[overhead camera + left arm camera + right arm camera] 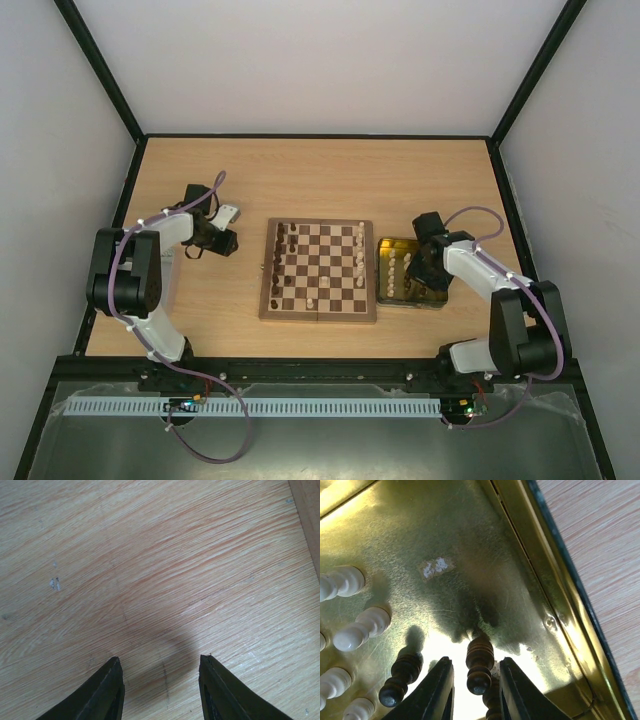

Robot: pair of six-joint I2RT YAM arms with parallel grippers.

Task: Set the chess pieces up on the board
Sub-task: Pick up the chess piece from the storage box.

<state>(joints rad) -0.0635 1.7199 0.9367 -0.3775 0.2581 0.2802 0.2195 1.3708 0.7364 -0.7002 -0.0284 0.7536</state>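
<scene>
The board (pixel 318 312) lies at the table's centre. Dark chess pieces (pixel 284 258) stand along its left side and cream pieces (pixel 360 256) along its right side. My right gripper (pixel 422 266) hangs over the yellow tray (pixel 432 300). In the right wrist view the right gripper (pixel 474 662) is open. Its jaws stand on either side of an upright dark piece (pixel 480 661), with a gap showing on the left. My left gripper (pixel 226 240) is left of the board. In the left wrist view it (pixel 160 658) is open and empty above bare table.
The tray floor (pixel 470 540) holds several cream pieces (pixel 356 630) at the left and other dark pieces (pixel 402 672) beside the jaws. The tray's rim (pixel 560 595) runs close on the right. The board's rim edge (pixel 309 515) shows in the left wrist view.
</scene>
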